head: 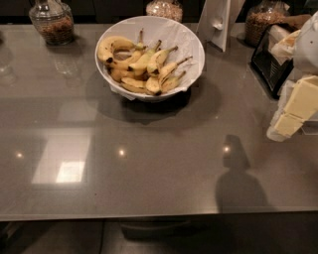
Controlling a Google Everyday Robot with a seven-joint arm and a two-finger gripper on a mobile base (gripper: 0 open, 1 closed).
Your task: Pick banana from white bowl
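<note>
A large white bowl (191,44) lined with crinkled white paper stands on the grey counter at the back centre. It holds several yellow bananas (141,64) with brown tips, stems pointing up and right. My gripper (284,125), white and cream coloured, hangs at the right edge of the view above the counter. It is well to the right of the bowl and lower in the picture, apart from it and touching no banana.
Glass jars stand along the back: one at the left (51,21), one behind the bowl (164,7), one at the right (263,22). A white upright stand (216,22) and a black rack (271,62) sit right of the bowl. The counter's front edge (149,214) runs below.
</note>
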